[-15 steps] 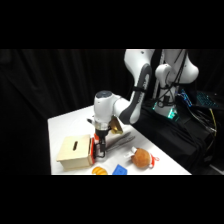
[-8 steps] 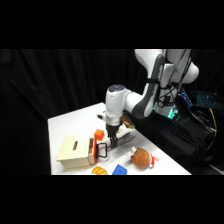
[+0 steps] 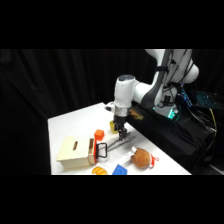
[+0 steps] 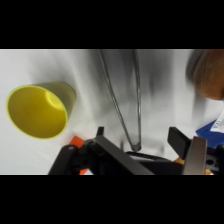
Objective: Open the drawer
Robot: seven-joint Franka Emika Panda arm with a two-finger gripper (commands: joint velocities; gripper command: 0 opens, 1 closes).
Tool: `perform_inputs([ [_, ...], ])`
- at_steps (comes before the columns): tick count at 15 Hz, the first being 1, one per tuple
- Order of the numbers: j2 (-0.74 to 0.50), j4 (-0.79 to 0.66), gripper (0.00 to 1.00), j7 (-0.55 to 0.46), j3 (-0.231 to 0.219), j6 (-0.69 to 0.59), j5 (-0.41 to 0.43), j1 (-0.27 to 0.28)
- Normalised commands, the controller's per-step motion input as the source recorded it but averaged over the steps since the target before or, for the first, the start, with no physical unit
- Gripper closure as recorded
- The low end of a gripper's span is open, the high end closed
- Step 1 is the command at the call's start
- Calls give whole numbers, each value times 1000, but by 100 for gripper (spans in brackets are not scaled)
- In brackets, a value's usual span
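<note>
A: Drawer (image 3: 93,150) location?
B: Side view, about 8 o'clock on the white surface (image 3: 75,125), set in the right end of the pale wooden box (image 3: 74,152). Black loop handle (image 3: 101,149) sticks out from its front toward 3 o'clock. Reddish drawer front looks just proud of the box, can't tell how far out.

A: Tool?
B: Tool (image 3: 121,132) hangs over the middle of the surface, at 2 o'clock from the handle, near it but apart. Not touching the drawer.

A: Open or closed?
B: Open. Wrist view shows the two fingers (image 4: 191,150) spread, nothing between them.

A: What's under it?
B: Metal tongs (image 4: 125,100), wrist view, running from 12 o'clock down to the linkage. In the side view they lie just past the handle.

A: Other items?
B: Yellow cup (image 4: 40,110) standing upright, wrist view at 9 o'clock, mouth facing the camera. Small orange-red block (image 3: 99,134) just behind the box at its 1 o'clock. Brown rounded object (image 3: 141,158) at 4 o'clock, identity unclear. Blue block (image 3: 119,170) and an orange piece (image 3: 99,170) at the near edge, 6 o'clock.
</note>
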Motion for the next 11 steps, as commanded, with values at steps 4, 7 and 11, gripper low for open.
perform_inputs([
  [4, -574, -182, 0, 39, 163, -393, -203, -184],
  [7, -410, -19, 0, -53, 255, -402, -62, -249],
  [11, -243, 106, 0, -189, 211, -286, 61, -203],
])
